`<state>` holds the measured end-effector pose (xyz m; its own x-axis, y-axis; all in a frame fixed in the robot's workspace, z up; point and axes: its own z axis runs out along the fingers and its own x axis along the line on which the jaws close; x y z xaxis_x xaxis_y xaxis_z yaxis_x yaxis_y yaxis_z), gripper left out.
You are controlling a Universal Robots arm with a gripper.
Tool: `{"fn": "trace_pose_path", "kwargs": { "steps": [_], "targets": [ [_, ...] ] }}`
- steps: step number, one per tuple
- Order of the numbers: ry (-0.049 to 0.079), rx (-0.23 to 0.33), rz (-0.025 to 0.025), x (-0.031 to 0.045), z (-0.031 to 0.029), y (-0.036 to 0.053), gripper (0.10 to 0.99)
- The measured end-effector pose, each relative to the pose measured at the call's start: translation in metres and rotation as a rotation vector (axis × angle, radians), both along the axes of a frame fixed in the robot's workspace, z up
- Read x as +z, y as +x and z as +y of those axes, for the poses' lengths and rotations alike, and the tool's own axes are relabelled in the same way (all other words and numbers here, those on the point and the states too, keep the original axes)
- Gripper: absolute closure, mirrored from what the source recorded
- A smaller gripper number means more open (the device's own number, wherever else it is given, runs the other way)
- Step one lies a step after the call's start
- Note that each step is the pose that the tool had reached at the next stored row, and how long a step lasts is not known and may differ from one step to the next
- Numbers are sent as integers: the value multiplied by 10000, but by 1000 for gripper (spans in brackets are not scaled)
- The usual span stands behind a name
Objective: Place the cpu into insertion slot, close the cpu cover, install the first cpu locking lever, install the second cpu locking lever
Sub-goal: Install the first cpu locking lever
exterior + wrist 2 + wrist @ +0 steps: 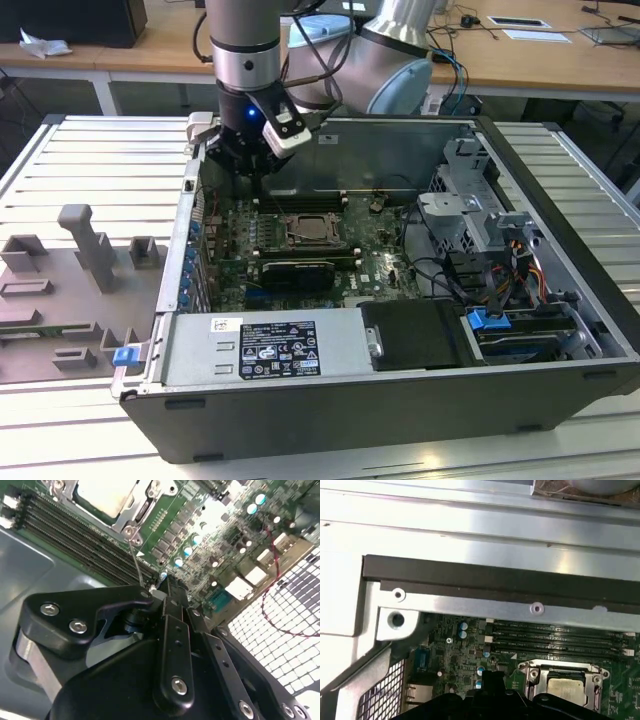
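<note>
Cpu sits seated in the insertion slot, pale metal top showing, mid-board inside the open computer case

- Cpu cover: in both wrist views the silvery frame looks to lie flat around the chip. I judge placing and cover-closing done
- Gripper: in the exterior view it hangs low over the green circuit board, at about 10 o'clock from the slot, near but not over it
- Locking lever: in the second wrist view a thin wire rod rises off the socket corner and runs to the gripper's tip. It stands up, not latched down
- Tool state: it is shut and does not grip the rod, but I cannot tell whether it touches it, as the black gripper body blocks the contact
- Step in hand, as I read it: a locking lever install. I cannot say whether it is the first or the second
- Memory slots run just beside the socket

What the next move calls for, by my judgement: a firm purchase on the rod's free end, a swing down and sideways under its retaining hook, and steady pressure so the springy wire does not slip off and strike the board
</note>
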<state>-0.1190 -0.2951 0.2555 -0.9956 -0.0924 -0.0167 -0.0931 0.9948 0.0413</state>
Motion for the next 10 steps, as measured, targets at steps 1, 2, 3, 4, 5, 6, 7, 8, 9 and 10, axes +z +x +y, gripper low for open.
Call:
{"fn": "trace_pose_path", "kwargs": {
  "steps": [1, 2, 3, 4, 5, 6, 7, 8, 9, 10],
  "targets": [
    [1, 0, 0, -1, 1, 8, 980],
    [0, -1, 1, -1, 2, 18, 980],
    [0, -2, 0, -1, 2, 33, 980],
    [0, -1, 0, -2, 2, 57, 980],
    [0, -2, 1, -2, 2, 69, 980],
    [0, -2, 1, -2, 2, 85, 980],
    [-1, -2, 1, -2, 2, 94, 980],
    [0, -2, 0, -2, 2, 99, 980],
    [0, -1, 1, -2, 2, 104, 980],
    [1, -1, 0, -3, 2, 109, 980]
  ]
}}
